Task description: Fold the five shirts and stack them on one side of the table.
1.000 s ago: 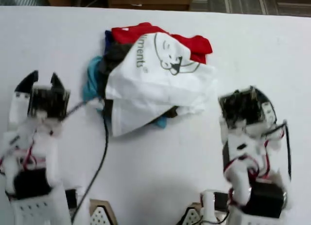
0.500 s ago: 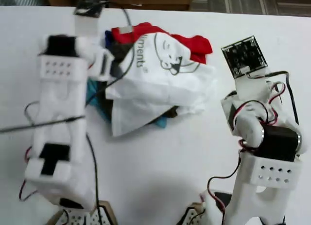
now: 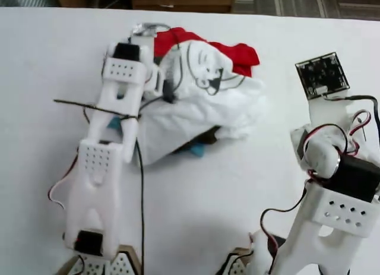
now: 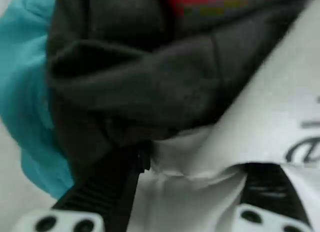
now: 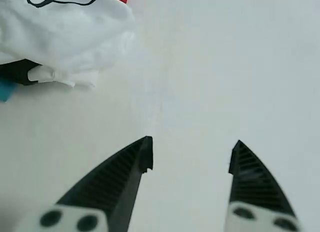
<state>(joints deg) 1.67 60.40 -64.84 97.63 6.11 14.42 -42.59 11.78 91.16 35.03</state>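
Starting at the left, my left arm (image 3: 98, 168) stretches from the near edge of the table (image 3: 47, 61) up to the left flank of the shirt heap (image 3: 196, 97). A thin black cable (image 3: 141, 192) trails down beside it.

On the wrist camera the left gripper (image 4: 197, 167) is right in the cloth. Its jaws are spread, with a bunched fold of the white shirt (image 4: 200, 157) sitting between them. One finger (image 4: 115, 187) presses against the black shirt (image 4: 140, 81). I don't see it pinching anything. The teal shirt (image 4: 25, 101) bulges out to one side of the black one, and a strip of the red shirt (image 4: 215, 1) shows beyond it.

Moving to the middle, the heap sits toward the far side of the table, a little left of centre. It is crumpled and none of it is folded. From above, the white shirt (image 3: 202, 103) with its line-drawn face lies on top. The red shirt (image 3: 237, 52) pokes out along the far edge, and a corner of the teal shirt (image 3: 198, 148) peeks from under the near edge. I can make out four colours and I cannot tell a fifth shirt apart.

Over on the right, my right arm (image 3: 332, 192) stands apart from the heap, on its right side. The right gripper (image 5: 191, 154) hangs over bare table with its jaws spread wide and nothing between them. The white shirt's edge (image 5: 65, 36) lies off to the side, well clear of the fingertips (image 5: 142, 152).
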